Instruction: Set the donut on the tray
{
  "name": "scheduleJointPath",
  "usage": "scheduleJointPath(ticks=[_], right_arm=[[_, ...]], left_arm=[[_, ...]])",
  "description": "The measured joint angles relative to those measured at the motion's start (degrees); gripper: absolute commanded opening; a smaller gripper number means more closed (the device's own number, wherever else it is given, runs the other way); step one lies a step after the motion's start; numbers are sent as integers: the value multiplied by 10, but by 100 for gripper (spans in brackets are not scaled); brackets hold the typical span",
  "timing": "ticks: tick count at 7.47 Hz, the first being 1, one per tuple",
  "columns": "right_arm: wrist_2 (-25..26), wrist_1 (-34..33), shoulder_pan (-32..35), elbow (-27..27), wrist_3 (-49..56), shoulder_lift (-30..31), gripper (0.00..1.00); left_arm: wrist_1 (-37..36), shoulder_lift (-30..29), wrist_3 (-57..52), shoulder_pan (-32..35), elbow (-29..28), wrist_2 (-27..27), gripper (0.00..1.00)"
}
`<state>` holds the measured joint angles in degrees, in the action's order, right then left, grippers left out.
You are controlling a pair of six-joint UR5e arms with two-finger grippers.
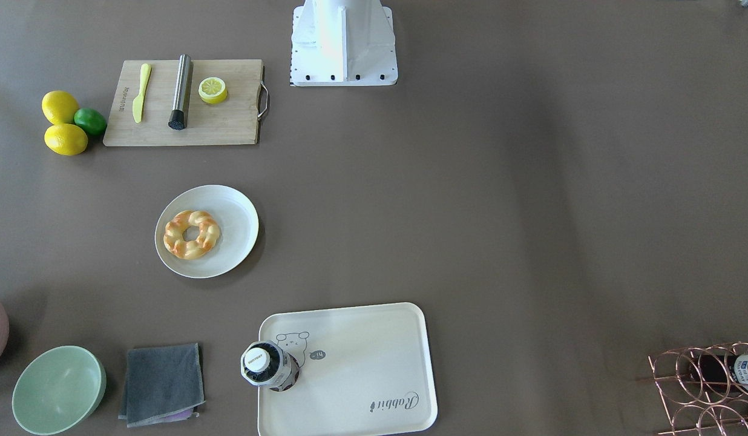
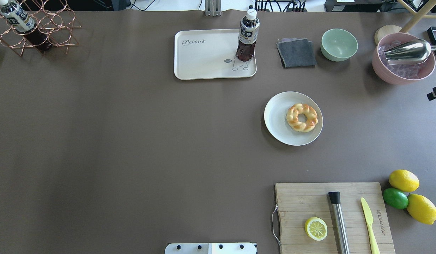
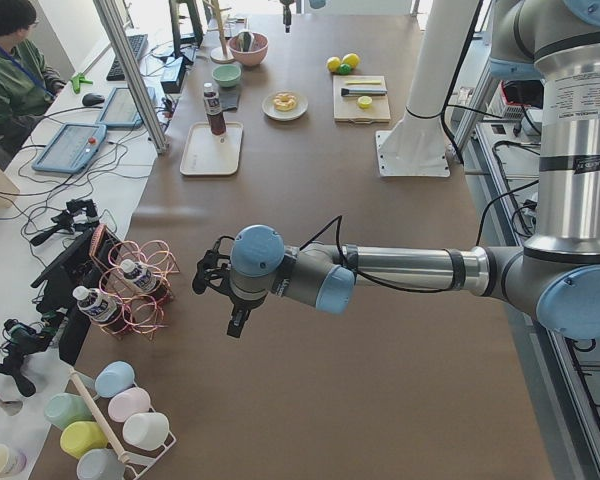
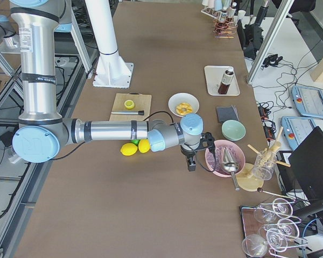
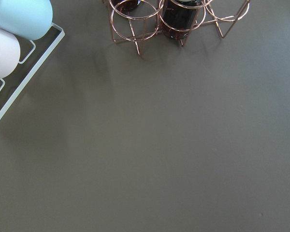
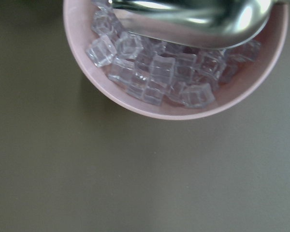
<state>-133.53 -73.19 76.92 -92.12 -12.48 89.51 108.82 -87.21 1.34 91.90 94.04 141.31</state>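
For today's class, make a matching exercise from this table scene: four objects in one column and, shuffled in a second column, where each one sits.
1. golden braided donut
2. dark drink bottle with white cap
3. yellow lemon half
4. silver metal scoop

A. in the pink bowl of ice cubes
B. on the wooden cutting board
C. on the round white plate
D. on the cream rectangular tray

Pairs: 1-C, 2-D, 3-B, 4-A

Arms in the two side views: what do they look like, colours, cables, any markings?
Both alike: the left arm and right arm have silver tubes, grey joints with light-blue caps, and a white printed label on the upright section. A black cable runs along each forearm to the wrist.
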Motion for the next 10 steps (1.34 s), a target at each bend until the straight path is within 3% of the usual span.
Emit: scheduleJointPath(ticks=[3,6,10], right_arm=[[41,80,-139,-13,-242,-64,100],[115,143,-263,-28,-450,-100,77],[169,147,-316,-35,-523,-87,45]], left_arm=[[10,-11,14,-3,-2,3,100],[11,-31,39,-8,-3,4,100],[11,-46,44,-20,-7,3,100]])
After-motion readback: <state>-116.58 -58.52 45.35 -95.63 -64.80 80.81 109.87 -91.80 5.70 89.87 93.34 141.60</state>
